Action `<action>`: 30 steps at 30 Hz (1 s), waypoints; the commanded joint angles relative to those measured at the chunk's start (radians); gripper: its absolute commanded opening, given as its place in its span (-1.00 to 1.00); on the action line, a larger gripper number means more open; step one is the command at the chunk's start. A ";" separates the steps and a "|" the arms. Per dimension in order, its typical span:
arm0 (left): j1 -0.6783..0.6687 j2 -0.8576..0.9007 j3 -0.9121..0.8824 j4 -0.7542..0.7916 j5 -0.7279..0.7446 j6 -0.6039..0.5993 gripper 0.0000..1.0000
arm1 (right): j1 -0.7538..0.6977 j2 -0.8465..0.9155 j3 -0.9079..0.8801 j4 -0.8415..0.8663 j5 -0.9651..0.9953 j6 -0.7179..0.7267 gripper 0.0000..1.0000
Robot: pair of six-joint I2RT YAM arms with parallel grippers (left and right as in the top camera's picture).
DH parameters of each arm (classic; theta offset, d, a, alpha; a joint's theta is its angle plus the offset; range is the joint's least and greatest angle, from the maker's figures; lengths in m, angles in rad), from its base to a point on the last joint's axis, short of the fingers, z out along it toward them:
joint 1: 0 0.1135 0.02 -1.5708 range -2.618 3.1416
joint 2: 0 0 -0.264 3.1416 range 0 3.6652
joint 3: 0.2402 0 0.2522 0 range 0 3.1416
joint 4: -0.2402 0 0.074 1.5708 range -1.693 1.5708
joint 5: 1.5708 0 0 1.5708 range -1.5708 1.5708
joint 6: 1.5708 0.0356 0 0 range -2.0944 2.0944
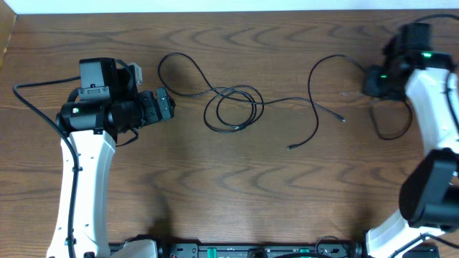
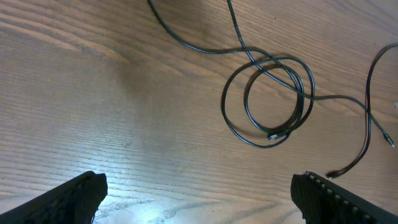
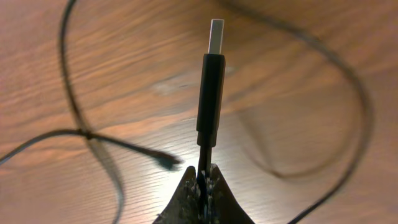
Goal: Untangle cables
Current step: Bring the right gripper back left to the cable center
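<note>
Black cord lies across the middle of the brown wooden table (image 1: 215, 186). One coiled cable (image 1: 233, 109) is wound into a loose double ring at the centre. From it one tail runs left and far into an open loop. Another tail runs right to a small plug end (image 1: 343, 118) lying flat on the wood.

A second strand (image 1: 317, 122) arcs out from the right side, bends toward the near edge and ends in another small plug (image 1: 290, 147). It crosses the first tail just right of the ring. Whether the two are one cord cannot be told.

The left claw (image 1: 166, 106) sits left of the ring and points toward it. In its wrist view the left claw (image 2: 199, 180) stands wide with nothing between its fingers, and the coiled cable (image 2: 273, 99) lies beyond it to the right, well apart.

The right claw (image 1: 373, 80) is at the far right of the table. Its wrist view shows the claw (image 3: 202, 180) pinched tight on thin black cord just below a USB plug (image 3: 211, 87). The plug sticks straight out from the fingertips, silver tip outermost, above the wood. Blurred loops of cord lie on the table behind it.
</note>
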 commanded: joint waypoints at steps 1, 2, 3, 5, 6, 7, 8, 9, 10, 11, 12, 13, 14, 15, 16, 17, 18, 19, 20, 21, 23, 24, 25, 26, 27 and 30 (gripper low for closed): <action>0.003 -0.015 -0.004 0.000 0.015 -0.005 0.99 | 0.085 0.035 0.014 0.014 -0.034 0.025 -0.98; 0.003 -0.015 -0.004 0.000 0.015 -0.005 0.99 | 0.107 0.047 0.014 0.020 -0.050 0.003 -0.98; 0.003 -0.015 -0.004 0.000 0.015 -0.003 0.99 | 0.128 0.060 0.014 0.026 -0.064 -0.016 -0.98; 0.003 -0.015 -0.004 0.000 0.015 0.003 0.99 | 0.164 0.080 0.014 0.040 -0.091 -0.045 -0.98; 0.003 -0.015 -0.004 0.000 0.014 0.006 0.99 | 0.177 0.090 0.014 0.048 -0.099 -0.053 -0.98; 0.003 -0.015 -0.004 0.000 0.011 0.007 0.99 | 0.188 0.098 0.014 0.056 -0.103 -0.056 -0.98; 0.003 -0.015 -0.004 0.000 0.011 0.009 0.99 | 0.202 0.111 0.014 0.068 -0.104 -0.057 -0.98; 0.003 -0.015 -0.004 0.000 0.012 0.012 0.99 | 0.208 0.122 0.014 0.075 -0.108 -0.058 -0.98; 0.003 -0.015 -0.004 -0.001 0.012 0.018 0.99 | 0.214 0.134 0.014 0.082 -0.111 -0.058 -0.98; 0.003 -0.015 -0.004 -0.002 0.012 0.023 1.00 | 0.220 0.150 0.014 0.089 -0.118 -0.069 -0.98; 0.003 -0.015 -0.004 -0.004 0.012 0.026 0.99 | 0.223 0.163 0.014 0.091 -0.127 -0.082 -0.98; 0.003 -0.015 -0.004 -0.005 0.012 0.026 0.99 | 0.229 0.182 0.014 0.092 -0.131 -0.094 -0.98; 0.003 -0.015 -0.004 -0.005 0.012 0.026 0.99 | 0.234 0.198 0.014 0.092 -0.130 -0.101 -0.98; 0.003 -0.015 -0.004 -0.004 0.012 0.026 0.99 | 0.237 0.212 0.014 0.094 -0.131 -0.107 -0.98; 0.003 -0.015 -0.004 -0.004 0.012 0.026 0.99 | 0.241 0.222 0.014 0.095 -0.131 -0.107 -0.98; 0.003 -0.015 -0.004 -0.004 0.012 0.026 0.99 | 0.243 0.231 0.014 0.096 -0.131 -0.106 -0.98; 0.003 -0.015 -0.004 -0.004 0.012 0.026 0.99 | 0.246 0.240 0.014 0.099 -0.131 -0.106 -0.98; 0.003 -0.015 -0.004 -0.004 0.012 0.026 0.99 | 0.246 0.243 0.014 0.099 -0.131 -0.106 -0.97; 0.003 -0.015 -0.004 -0.004 0.012 0.026 0.99 | 0.246 0.245 0.014 0.096 -0.131 -0.107 -0.96; 0.003 -0.015 -0.004 -0.005 0.012 0.026 0.99 | 0.247 0.248 0.014 0.093 -0.131 -0.107 -0.98; 0.003 -0.015 -0.004 -0.004 0.012 0.026 0.99 | 0.250 0.261 0.013 0.088 -0.131 -0.122 -0.98; 0.003 -0.015 -0.004 -0.005 0.012 0.026 0.99 | 0.253 0.268 0.013 0.087 -0.130 -0.126 -0.97; 0.003 -0.015 -0.004 -0.005 0.012 0.026 0.99 | 0.255 0.272 0.013 0.087 -0.130 -0.125 -0.97; 0.003 -0.015 -0.004 -0.005 0.012 0.026 1.00 | 0.258 0.280 0.013 0.088 -0.130 -0.125 -0.96; 0.003 -0.015 -0.004 -0.005 0.012 0.026 0.99 | 0.259 0.285 0.013 0.090 -0.130 -0.125 -0.96; 0.003 -0.015 -0.004 -0.008 0.012 0.026 0.99 | 0.262 0.306 0.013 0.088 -0.130 -0.125 -0.97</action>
